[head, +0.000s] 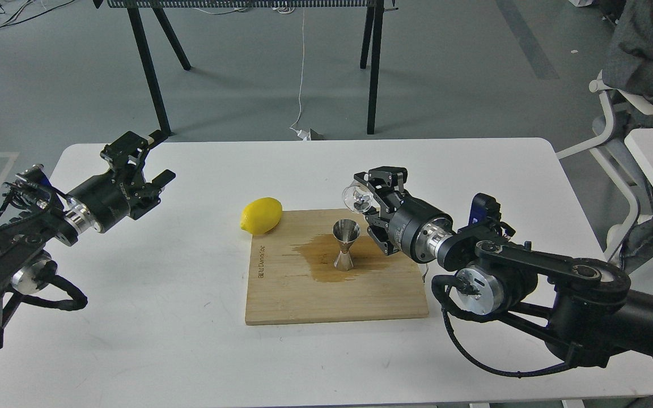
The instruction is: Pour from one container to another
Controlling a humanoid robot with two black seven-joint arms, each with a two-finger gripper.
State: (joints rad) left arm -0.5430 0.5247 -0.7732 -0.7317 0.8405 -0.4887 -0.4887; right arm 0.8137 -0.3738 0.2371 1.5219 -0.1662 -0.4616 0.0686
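The small clear cup (356, 196) is held tipped on its side, its round rim facing left, just above and right of the steel jigger (346, 243). My right gripper (367, 199) is shut on the cup. The jigger stands upright on the wooden board (304, 294), in the middle of a dark wet stain (318, 262). My left gripper (136, 167) hovers over the table's left part, far from the board, open with nothing between its fingers.
A yellow lemon (261, 215) lies at the board's far left corner, on the white table (190, 340). Black table legs stand behind the far edge. A white chair and another table are at the right.
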